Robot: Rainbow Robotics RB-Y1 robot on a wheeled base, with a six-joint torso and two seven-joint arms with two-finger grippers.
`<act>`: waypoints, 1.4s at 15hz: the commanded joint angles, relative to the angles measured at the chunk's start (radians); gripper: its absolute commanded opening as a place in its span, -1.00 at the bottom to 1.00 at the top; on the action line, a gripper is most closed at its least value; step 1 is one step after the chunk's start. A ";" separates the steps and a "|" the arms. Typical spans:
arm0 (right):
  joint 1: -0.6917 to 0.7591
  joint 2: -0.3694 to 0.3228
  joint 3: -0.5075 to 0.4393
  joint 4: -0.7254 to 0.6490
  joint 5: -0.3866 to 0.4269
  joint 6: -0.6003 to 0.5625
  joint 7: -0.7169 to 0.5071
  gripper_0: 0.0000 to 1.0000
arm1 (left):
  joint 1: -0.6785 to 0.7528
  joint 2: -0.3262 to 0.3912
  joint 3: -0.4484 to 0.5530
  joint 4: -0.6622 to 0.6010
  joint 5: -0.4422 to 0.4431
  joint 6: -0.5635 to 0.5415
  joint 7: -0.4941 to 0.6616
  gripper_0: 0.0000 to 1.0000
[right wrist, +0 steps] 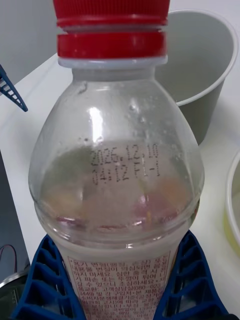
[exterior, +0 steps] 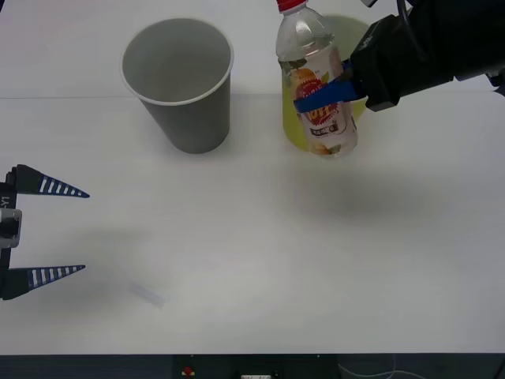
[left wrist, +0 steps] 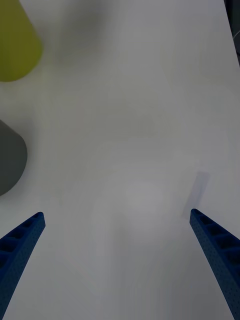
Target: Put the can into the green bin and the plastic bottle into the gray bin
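Observation:
My right gripper (exterior: 327, 93) is shut on the plastic bottle (exterior: 316, 87), a small clear bottle with a red cap and an orange-and-white label. The bottle hangs slightly tilted above the table, in front of the green bin (exterior: 293, 126) and to the right of the gray bin (exterior: 180, 83). In the right wrist view the blue fingers (right wrist: 45, 280) clamp the bottle (right wrist: 117, 165) at its label, with the gray bin (right wrist: 200, 65) behind it. My left gripper (exterior: 67, 229) waits open at the table's left side. The can is out of view.
The white table (exterior: 252, 237) has open room between the cups and its front edge. A faint strip of clear tape (exterior: 147, 294) lies near my left gripper. The left wrist view shows the green bin (left wrist: 17, 45) and gray bin (left wrist: 10, 160) far off.

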 commanded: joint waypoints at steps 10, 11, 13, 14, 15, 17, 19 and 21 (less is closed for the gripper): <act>-0.528 0.485 0.221 0.655 0.325 0.000 0.001 -1.00 | 0.000 0.000 0.000 0.000 0.000 0.000 0.000 1.00; -0.554 0.519 0.227 0.703 0.348 0.001 0.001 -1.00 | 0.000 0.000 0.000 0.000 0.000 0.000 0.000 1.00; -0.608 0.593 0.231 0.803 0.402 0.006 0.001 -1.00 | 0.000 0.000 0.000 0.000 0.000 0.000 0.000 1.00; -0.626 0.619 0.231 0.836 0.423 0.015 0.001 -1.00 | 0.000 0.000 0.000 0.000 0.000 0.000 0.000 1.00; -0.645 0.654 0.231 0.882 0.451 0.031 0.001 -1.00 | 0.000 0.000 0.000 0.000 0.000 0.000 0.000 1.00; -0.668 0.694 0.231 0.954 0.463 0.077 0.017 -1.00 | 0.000 0.000 0.000 0.000 0.000 0.000 0.000 1.00; -0.675 0.714 0.231 0.996 0.472 0.101 0.035 -1.00 | 0.000 0.000 0.000 0.000 0.000 0.000 0.000 1.00; -0.675 0.715 0.241 1.000 0.480 0.110 0.046 -1.00 | 0.000 0.000 0.000 0.000 0.000 0.000 0.000 1.00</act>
